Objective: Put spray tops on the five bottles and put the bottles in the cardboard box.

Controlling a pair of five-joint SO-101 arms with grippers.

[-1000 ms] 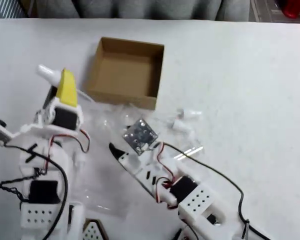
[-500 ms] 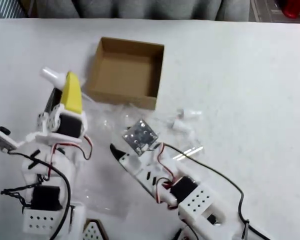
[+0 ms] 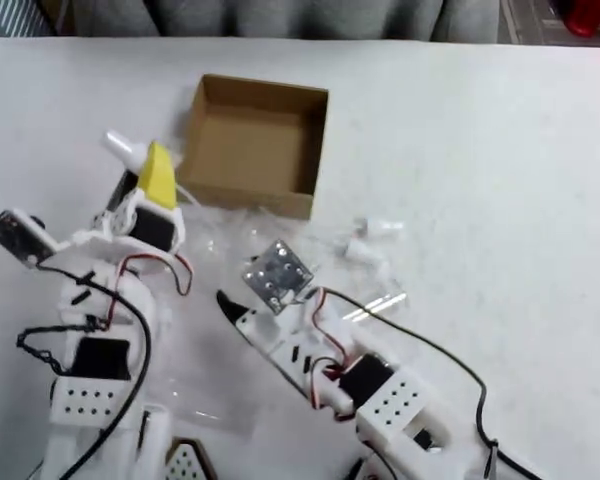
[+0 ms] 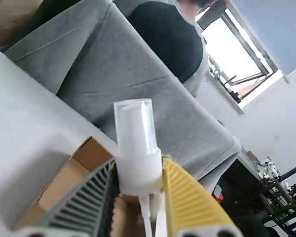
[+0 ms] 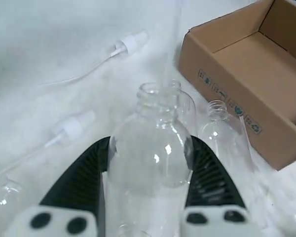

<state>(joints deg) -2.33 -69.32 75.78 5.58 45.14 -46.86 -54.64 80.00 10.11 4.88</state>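
The cardboard box point(image 3: 255, 150) stands open at about 11 o'clock from the middle of the table point(image 3: 500, 150), with nothing visible inside it.

The left gripper point(image 4: 138, 165) pinches a white spray top point(image 4: 134, 128) by its collar, between a grey ribbed finger and a yellow one. The cap end sticks out past the fingertips and the thin dip tube runs back between the fingers. From the high camera, this gripper is raised at about 8 o'clock from the box, just beside its near left corner. The spray top is tilted, with its cap end toward 10 o'clock.

The right gripper point(image 5: 149, 143) has its black fingers pressed against both sides of a clear bottle point(image 5: 153, 163), whose neck is uncapped and open. From above, this gripper sits at about 6 o'clock from the box, low over the table.

A second clear bottle point(image 5: 226, 136), also without a top, is near the box's outer wall. A third bottle point(image 5: 186, 106) shows just behind the held one.

A loose spray top point(image 3: 380, 228) and a second loose spray top point(image 3: 358, 250) lie on the table at about 4 o'clock from the box, close to each other and well apart from both grippers.
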